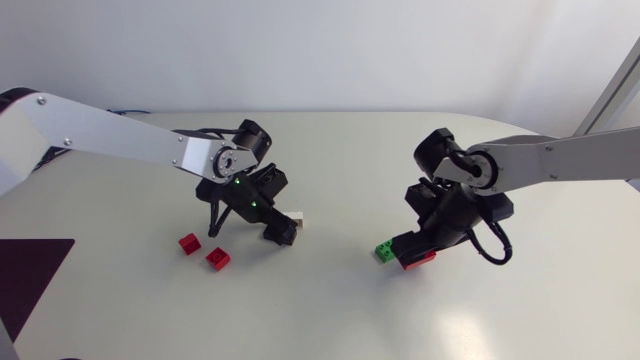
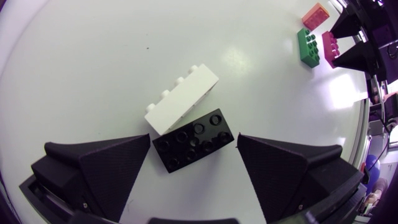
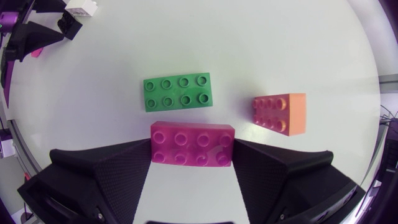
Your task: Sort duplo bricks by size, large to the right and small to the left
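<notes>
My left gripper [image 2: 194, 142] stands open over a black eight-stud brick [image 2: 194, 140] that lies askew on the table between its fingers. A white brick [image 2: 181, 98] lies against the black one, just ahead of it. Two small red bricks [image 1: 189, 243] [image 1: 217, 258] sit left of this gripper [image 1: 268, 224]. My right gripper [image 3: 193, 149] is shut on a long magenta brick [image 3: 193, 144], both fingers against its ends. Just ahead of it lies a green eight-stud brick [image 3: 178, 92], and an orange brick [image 3: 280, 113] sits off to one side. In the head view the green brick [image 1: 384, 252] pokes out beside the right gripper [image 1: 420, 250].
Both arms lean in over the white table [image 1: 330, 310], grippers a few hands' widths apart. My right gripper [image 2: 357, 43] shows at the far side of the left wrist view, beside the green [image 2: 308, 46] and orange [image 2: 316, 15] bricks.
</notes>
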You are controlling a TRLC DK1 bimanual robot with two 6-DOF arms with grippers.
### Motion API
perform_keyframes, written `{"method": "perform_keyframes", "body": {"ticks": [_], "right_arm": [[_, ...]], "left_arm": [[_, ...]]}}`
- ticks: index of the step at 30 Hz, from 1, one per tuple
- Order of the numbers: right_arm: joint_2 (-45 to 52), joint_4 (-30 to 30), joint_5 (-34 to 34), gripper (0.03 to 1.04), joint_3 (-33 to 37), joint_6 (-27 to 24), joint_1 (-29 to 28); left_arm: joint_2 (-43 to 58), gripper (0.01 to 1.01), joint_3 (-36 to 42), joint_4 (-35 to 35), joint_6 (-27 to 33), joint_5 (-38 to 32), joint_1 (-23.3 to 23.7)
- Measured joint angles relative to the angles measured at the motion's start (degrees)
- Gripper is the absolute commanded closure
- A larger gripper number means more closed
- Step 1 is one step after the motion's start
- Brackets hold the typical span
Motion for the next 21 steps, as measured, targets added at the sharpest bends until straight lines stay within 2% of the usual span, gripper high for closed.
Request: {"method": "perform_keyframes", "body": {"ticks": [4, 5, 8, 10, 21], "right_arm": [[0.9, 1.9, -0.1, 0.72, -0.9, 0.0, -0.7], [1.2, 2.3, -0.1, 0.66, -1.2, 0.0, -0.8], [2.0, 2.7, -0.1, 0.34, -1.6, 0.0, -0.8], [2.2, 2.7, 0.1, 0.22, -1.7, 0.0, -0.8], [2.2, 4.2, 0.6, 0.20, -2.6, 0.0, -1.5]], "left_arm": [[0.8, 0.061, 0.5, -0.2, -1.4, -0.6, -1.1], [1.2, 0.061, 0.8, -0.2, -2.0, -0.9, -1.4], [2.0, 0.061, 1.5, -0.4, -3.5, -2.0, -1.7], [2.3, 0.061, 2.1, -1.4, -4.7, -2.5, -1.9], [3.5, 0.077, 6.4, -4.5, -10.5, -6.8, -4.5]]}}
